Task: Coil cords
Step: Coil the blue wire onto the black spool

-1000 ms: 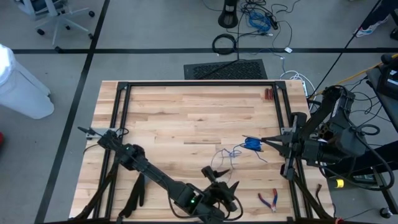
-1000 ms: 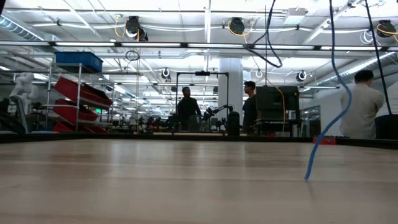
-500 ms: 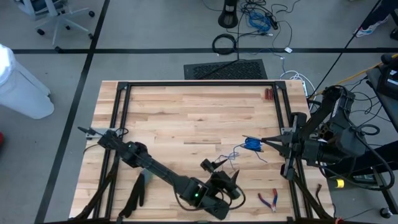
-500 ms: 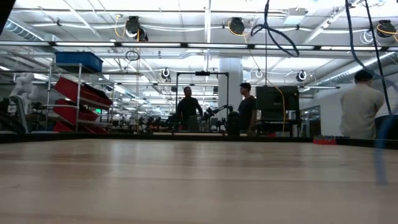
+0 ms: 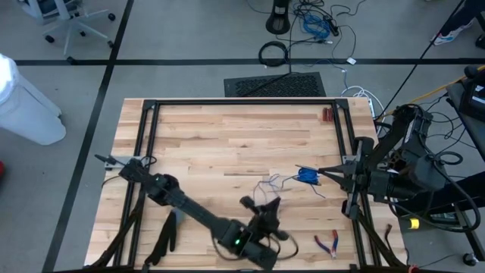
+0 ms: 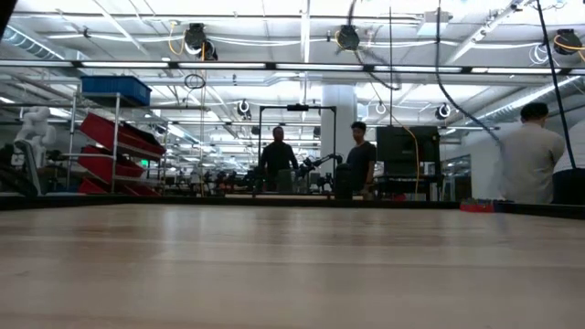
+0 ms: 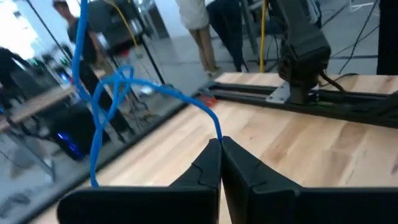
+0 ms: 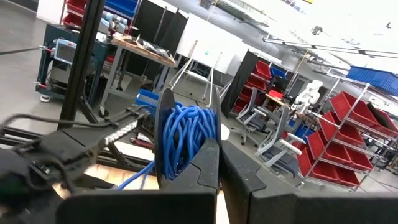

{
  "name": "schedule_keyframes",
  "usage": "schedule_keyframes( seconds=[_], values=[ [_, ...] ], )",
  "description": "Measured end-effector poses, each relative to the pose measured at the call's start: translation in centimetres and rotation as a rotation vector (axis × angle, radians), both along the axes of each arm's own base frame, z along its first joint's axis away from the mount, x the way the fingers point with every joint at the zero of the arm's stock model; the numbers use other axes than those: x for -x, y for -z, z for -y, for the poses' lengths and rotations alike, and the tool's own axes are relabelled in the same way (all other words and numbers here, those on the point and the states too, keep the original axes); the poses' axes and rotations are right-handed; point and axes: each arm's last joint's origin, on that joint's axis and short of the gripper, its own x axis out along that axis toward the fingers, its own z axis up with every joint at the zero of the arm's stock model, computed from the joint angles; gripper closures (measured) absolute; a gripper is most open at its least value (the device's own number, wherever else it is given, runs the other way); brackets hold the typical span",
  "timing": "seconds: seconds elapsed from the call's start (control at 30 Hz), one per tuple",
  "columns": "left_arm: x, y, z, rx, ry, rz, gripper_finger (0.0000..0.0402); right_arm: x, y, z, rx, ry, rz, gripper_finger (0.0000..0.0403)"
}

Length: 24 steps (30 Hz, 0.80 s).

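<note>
**A:** High view, please. What are you seeing?

**B:** You are looking at the left gripper (image 5: pixel 267 206) sitting lower centre of the frame, fingers pinched on the loose end of the blue cord (image 5: pixel 282 182). The cord is trailing right across the wooden table (image 5: pixel 220 136) to a small blue bundle (image 5: pixel 307 175), which the right gripper (image 5: pixel 322 173) is clamping at centre right. Red-handled pliers (image 5: pixel 327 243) are lying at lower right.

**A:** And the low view?

**B:** You are getting mostly bare tabletop (image 6: pixel 274 274), with people (image 6: pixel 274 160) standing far back, mid-frame.

**A:** Left wrist view?

**B:** Your left fingers (image 7: pixel 208 165) are meeting at bottom centre, gripping the cord (image 7: pixel 186 98), which is looping toward upper left.

**A:** Right wrist view?

**B:** Your right fingers (image 8: pixel 208 163) are closing at the centre on the coiled bundle (image 8: pixel 183 138).
</note>
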Motion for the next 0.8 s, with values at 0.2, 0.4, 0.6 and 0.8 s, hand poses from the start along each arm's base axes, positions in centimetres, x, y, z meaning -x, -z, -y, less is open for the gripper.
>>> schedule_keyframes(
  seconds=[0.2, 0.4, 0.6, 0.8],
  values=[
    [1.7, -1.4, 2.7, -0.063, 0.023, -0.006, 0.0392, 0.0, 0.0, 0.0, 0.002, 0.005, -0.001, 0.0403],
    [2.0, -2.0, 3.3, -0.048, 0.020, 0.034, 0.0391, 0.0, 0.0, 0.0, 0.002, 0.005, -0.001, 0.0403],
    [1.3, -1.8, 3.0, 0.039, 0.129, -0.001, 0.0313, 0.0, 0.0, 0.0, 0.006, 0.005, -0.002, 0.0403],
    [0.8, -1.8, 2.3, 0.097, 0.107, 0.055, 0.0204, 0.0, 0.0, 0.0, 0.006, 0.005, -0.002, 0.0403]
  ],
)
